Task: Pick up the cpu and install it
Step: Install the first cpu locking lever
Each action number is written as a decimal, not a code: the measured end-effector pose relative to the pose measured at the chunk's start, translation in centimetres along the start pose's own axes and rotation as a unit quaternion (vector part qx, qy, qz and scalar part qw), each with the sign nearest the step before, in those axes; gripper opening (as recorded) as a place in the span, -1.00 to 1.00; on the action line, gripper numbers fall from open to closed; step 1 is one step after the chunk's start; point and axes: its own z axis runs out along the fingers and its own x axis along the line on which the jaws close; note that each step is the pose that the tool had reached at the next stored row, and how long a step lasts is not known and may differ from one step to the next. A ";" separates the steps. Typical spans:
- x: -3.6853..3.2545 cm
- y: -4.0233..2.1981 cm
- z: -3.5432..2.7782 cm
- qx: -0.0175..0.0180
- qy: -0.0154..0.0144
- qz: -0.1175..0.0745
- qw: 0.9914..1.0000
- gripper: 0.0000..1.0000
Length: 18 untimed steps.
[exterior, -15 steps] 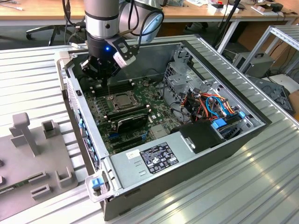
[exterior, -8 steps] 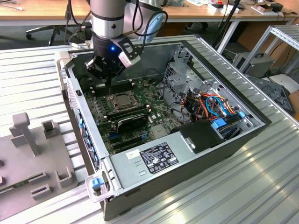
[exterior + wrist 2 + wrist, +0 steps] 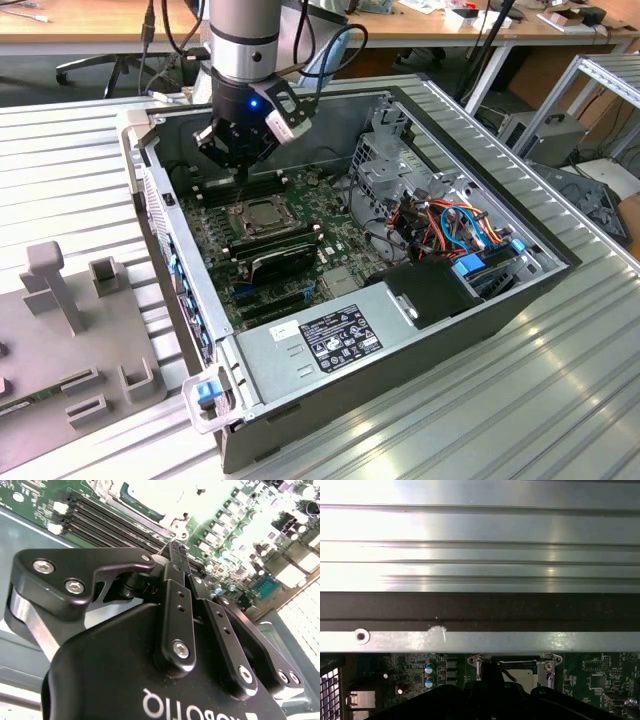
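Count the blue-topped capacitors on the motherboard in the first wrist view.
2. One blue-topped capacitor and a second capacitor stand side by side on the green motherboard, apart from the socket frame; more may be hidden.

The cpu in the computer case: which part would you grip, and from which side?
Probably two opposite edges of the cpu, from straight above: it lies flat and thin on the motherboard, silver top up, with the case walls around.
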 end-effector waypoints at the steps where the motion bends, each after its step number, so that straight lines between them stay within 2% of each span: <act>1: -0.17 0.00 0.02 0.000 0.000 0.000 1.000 -0.79; 13: -2.24 0.00 0.32 -0.001 0.003 0.000 1.000 -0.79; 18: -2.74 0.00 0.36 -0.001 0.003 0.000 1.000 -0.79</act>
